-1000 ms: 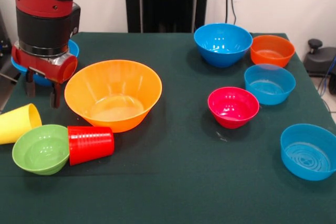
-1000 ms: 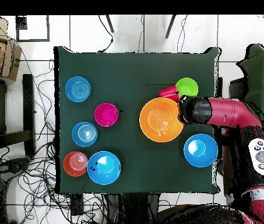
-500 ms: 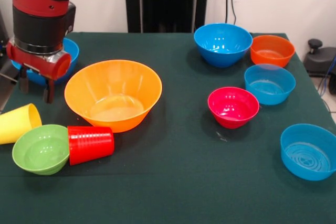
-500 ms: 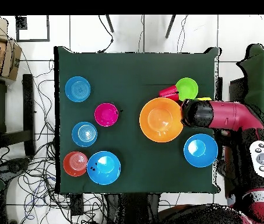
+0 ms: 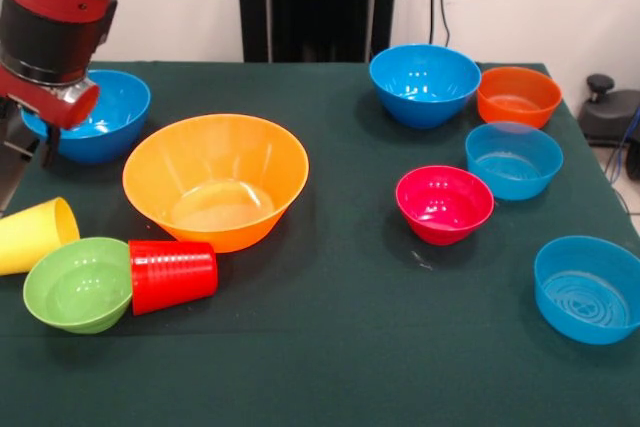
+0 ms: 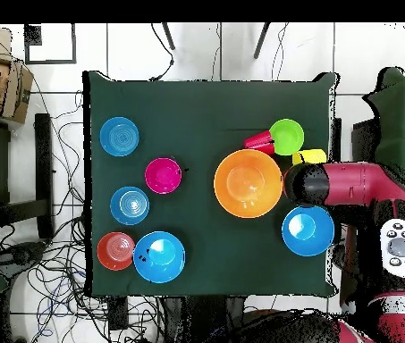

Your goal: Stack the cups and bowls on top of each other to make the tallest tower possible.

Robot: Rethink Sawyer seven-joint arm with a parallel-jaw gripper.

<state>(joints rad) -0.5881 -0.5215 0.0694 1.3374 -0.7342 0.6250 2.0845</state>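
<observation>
So far nothing is stacked. At the far left the gripper (image 5: 25, 147) hangs by a blue bowl (image 5: 95, 117); its jaws stand wide open. Near left, the yellow cup (image 5: 35, 235) and red cup (image 5: 172, 275) lie on their sides, touching the green bowl (image 5: 78, 284). They look light, hard and slippery, so the thin rim seems best to pinch. The big bowl (image 5: 215, 179), empty, sits just right of them.
</observation>
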